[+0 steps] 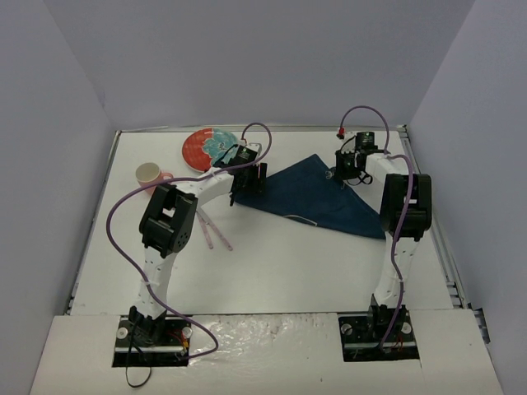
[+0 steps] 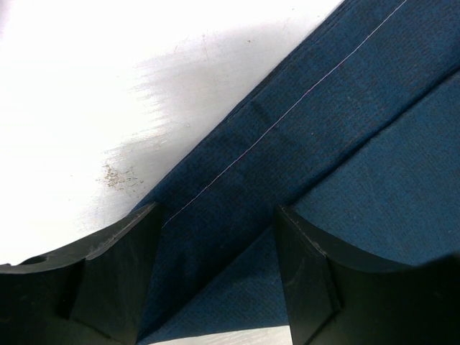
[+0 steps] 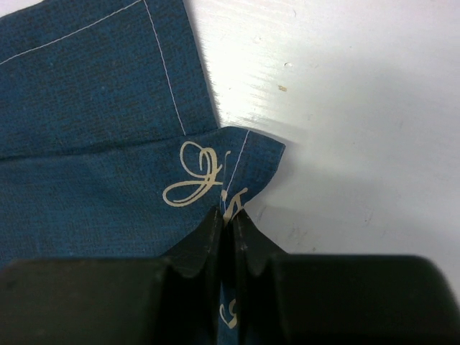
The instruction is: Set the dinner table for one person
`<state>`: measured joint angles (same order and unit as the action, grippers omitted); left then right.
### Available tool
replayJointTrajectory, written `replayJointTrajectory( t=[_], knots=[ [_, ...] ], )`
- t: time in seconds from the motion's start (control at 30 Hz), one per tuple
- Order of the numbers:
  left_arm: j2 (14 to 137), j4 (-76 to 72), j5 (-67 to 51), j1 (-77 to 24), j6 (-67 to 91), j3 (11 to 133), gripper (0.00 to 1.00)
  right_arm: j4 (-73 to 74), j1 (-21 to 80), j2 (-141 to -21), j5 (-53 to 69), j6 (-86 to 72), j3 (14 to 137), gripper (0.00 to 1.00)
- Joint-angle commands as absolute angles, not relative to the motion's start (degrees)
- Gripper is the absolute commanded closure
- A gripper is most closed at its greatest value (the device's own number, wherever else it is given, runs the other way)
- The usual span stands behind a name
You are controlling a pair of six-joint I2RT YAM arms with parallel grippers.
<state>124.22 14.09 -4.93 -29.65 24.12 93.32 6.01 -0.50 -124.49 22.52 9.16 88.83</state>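
Observation:
The dinner table (image 1: 280,263) is a flat white tabletop between lavender walls. A dark blue cloth placemat (image 1: 321,197) lies folded on it, in a rough triangle. My right gripper (image 1: 346,170) is near the placemat's far corner. In the right wrist view it (image 3: 231,215) is shut on the edge short of that corner, pinching the hem beside cream script lettering on the placemat (image 3: 93,115). My left gripper (image 1: 247,185) is over the placemat's left tip. In the left wrist view it (image 2: 219,269) is open, its fingers (image 2: 122,280) straddling a folded edge of the placemat (image 2: 345,129).
A red and light blue plate (image 1: 210,148) lies at the back left. A cream cup with a pink handle (image 1: 150,174) stands left of it. Two pink sticks (image 1: 216,233) lie beside the left arm. Walls enclose the table on three sides.

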Motion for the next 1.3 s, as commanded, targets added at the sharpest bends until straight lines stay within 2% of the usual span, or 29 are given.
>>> replayJointTrajectory(
  t=[0.0, 0.53, 0.7, 0.8, 0.87, 1.1, 1.27],
  knots=[
    [124.7, 17.3, -4.0, -28.8, 24.2, 94.6, 0.41, 7.5, -0.4, -117.6, 17.6, 9.7, 91.3, 0.99],
    [126.8, 19.6, -5.5, -27.6, 25.5, 100.9, 0.40, 7.1, 10.4, -100.5, 7.6, 7.1, 84.0, 1.00],
    [120.8, 21.1, -6.2, -25.7, 24.8, 103.1, 0.35, 7.0, 17.1, -90.0, 3.2, 3.8, 77.0, 1.00],
    [114.7, 22.0, -5.9, -24.5, 23.8, 103.5, 0.21, 7.1, 20.4, -83.1, 3.2, 2.3, 71.7, 1.00],
    [111.5, 22.9, -5.0, -24.1, 23.1, 103.5, 0.17, 7.6, 22.8, -78.5, 4.9, 2.0, 67.8, 1.00],
    [101.5, 23.9, -1.1, -23.8, 22.5, 98.2, 0.15, 11.8, 34.3, -67.6, 13.9, 0.1, 54.8, 0.98],
    [94.5, 24.8, 1.1, -23.8, 23.1, 92.0, 0.14, 13.6, 46.6, -65.5, 10.1, -8.2, 50.2, 0.91]
  ],
)
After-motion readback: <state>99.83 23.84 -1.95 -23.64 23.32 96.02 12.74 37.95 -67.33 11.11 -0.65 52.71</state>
